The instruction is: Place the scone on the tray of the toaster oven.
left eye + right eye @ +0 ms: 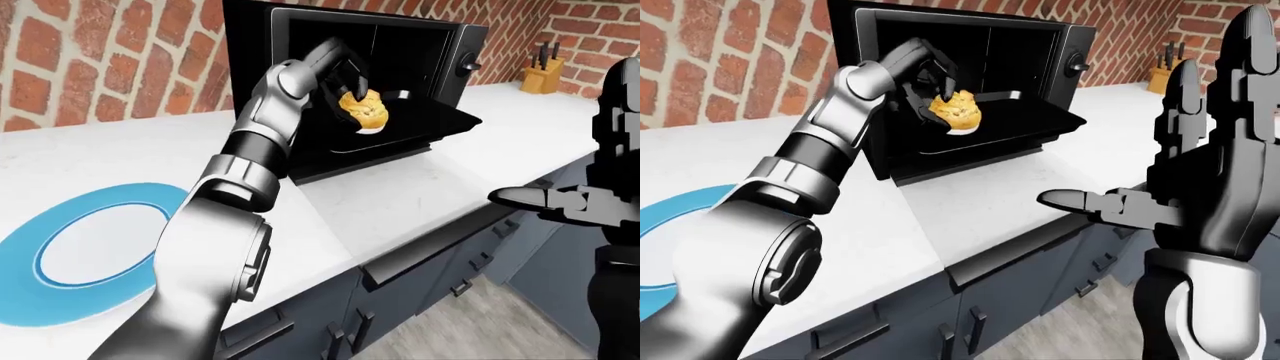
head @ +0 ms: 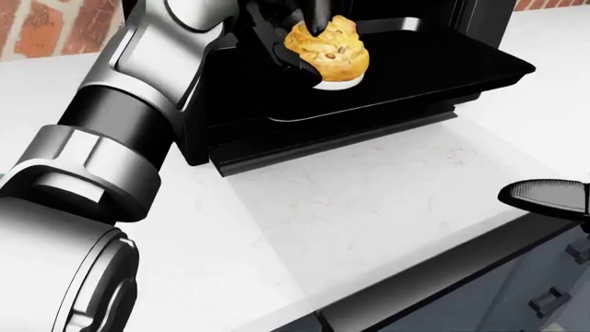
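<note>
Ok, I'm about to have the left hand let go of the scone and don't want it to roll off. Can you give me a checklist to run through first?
1. Left hand has the scone between its fingers: ok.
2. Toaster oven door is open: ok.
3. Tray is pulled out, with bare surface beside the scone: ok.
4. Scone is over the tray, not the counter: ok.
5. Scone already touches the tray: cannot tell; no view shows whether there is a gap underneath.
6. Right hand is open and apart from the oven: ok.
</note>
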### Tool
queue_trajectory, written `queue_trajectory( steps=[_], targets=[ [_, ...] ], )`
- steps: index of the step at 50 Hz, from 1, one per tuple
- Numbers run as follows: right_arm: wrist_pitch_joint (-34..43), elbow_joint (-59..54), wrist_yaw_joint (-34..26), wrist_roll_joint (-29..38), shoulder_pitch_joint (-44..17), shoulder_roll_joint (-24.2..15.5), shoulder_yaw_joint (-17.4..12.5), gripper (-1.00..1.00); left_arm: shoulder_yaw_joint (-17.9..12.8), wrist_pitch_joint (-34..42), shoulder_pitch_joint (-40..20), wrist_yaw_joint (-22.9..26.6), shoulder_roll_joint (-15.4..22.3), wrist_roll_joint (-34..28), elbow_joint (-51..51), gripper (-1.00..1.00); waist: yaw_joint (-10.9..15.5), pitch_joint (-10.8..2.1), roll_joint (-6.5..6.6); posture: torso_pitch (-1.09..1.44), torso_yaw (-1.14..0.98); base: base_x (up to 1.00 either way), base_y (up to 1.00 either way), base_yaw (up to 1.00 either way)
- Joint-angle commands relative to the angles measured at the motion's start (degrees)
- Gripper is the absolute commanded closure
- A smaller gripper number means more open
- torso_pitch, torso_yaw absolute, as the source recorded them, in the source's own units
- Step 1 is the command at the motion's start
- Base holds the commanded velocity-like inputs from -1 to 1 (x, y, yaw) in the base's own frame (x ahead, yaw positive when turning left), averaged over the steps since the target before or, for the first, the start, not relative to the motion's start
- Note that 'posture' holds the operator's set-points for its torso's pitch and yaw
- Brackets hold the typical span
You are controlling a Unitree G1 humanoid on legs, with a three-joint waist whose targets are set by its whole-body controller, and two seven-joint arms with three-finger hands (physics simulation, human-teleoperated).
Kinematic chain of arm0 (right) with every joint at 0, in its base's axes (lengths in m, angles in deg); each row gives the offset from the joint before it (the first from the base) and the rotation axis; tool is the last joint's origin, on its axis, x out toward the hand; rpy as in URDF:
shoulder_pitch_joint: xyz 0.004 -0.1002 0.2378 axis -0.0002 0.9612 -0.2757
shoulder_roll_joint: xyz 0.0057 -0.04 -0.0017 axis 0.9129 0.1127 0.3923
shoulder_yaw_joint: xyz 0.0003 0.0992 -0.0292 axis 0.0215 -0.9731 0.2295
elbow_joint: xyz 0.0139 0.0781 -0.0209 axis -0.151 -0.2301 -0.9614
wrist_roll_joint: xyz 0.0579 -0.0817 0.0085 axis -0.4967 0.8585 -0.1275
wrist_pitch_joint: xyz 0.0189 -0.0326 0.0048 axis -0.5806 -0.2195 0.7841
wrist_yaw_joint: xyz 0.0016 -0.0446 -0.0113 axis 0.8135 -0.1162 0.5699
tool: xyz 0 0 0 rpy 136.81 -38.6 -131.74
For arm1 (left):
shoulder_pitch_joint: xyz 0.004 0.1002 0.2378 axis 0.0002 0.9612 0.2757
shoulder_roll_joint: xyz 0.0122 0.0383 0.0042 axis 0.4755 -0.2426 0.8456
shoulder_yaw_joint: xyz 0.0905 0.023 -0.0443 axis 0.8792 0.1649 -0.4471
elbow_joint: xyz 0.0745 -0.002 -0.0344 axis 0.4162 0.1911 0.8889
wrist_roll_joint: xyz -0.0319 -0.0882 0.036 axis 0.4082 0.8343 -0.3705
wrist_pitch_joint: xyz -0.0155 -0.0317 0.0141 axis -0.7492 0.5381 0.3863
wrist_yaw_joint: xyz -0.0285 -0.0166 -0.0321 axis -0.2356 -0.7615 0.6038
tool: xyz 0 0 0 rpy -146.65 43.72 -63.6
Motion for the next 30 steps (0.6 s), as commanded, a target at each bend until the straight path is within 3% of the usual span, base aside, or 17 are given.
queue_trajectory(
  steps=[1,13,14,18,23,26,29,30],
  targets=[
    [-1.4,0.7,0.0,0.3,-0.9,-0.6,-0.5,-1.00,-0.3,-1.2,-2.5,-0.9,0.5,0.2,-2.3,0.67,0.0,-0.88,-0.03,-0.21,-0.34,0.00,0.00,0.00],
    [-1.7,0.9,-0.5,0.5,-0.3,-0.3,-0.7,-1.00,-0.5,-1.5,-2.4,-1.1,0.5,0.1,-2.1,0.23,-0.2,-0.99,0.08,-0.21,-0.34,0.00,0.00,0.00],
    [-1.7,1.0,-0.5,0.5,-0.2,-0.3,-0.9,-1.00,-0.4,-1.5,-2.4,-1.1,0.5,0.0,-2.1,0.09,-0.2,-1.00,0.09,-0.21,-0.34,0.00,0.00,0.00],
    [-1.6,1.2,-0.6,0.3,0.0,-0.3,-1.2,-1.00,-0.4,-1.5,-2.3,-1.0,0.4,0.0,-2.2,-0.15,-0.2,-1.02,0.11,-0.21,-0.34,0.00,0.00,0.00],
    [-1.8,1.1,-0.7,0.5,0.1,-0.2,-1.1,-1.00,-0.4,-1.3,-2.5,-1.0,0.5,0.0,-2.3,-0.28,-0.3,-1.03,0.15,-0.21,-0.34,0.00,0.00,0.00],
    [-1.6,1.0,-0.6,0.4,-0.3,-0.3,-1.1,-1.00,-0.4,-1.3,-2.4,-1.0,0.5,-0.1,-2.3,-0.58,-0.4,-1.04,0.17,-0.21,-0.34,0.00,0.00,0.00],
    [-1.2,0.9,-0.4,0.5,-0.8,-0.5,-0.9,-1.00,-0.4,-1.3,-2.5,-0.8,0.6,-0.1,-2.2,-0.62,-0.4,-1.04,0.17,-0.21,-0.34,0.00,0.00,0.00],
    [-1.3,0.8,-0.4,0.8,-0.9,-0.6,-0.6,-1.00,-0.3,-1.3,-2.4,-0.8,0.6,-0.1,-2.3,-0.73,-0.4,-1.05,0.18,-0.21,-0.34,0.00,0.00,0.00]
  ],
)
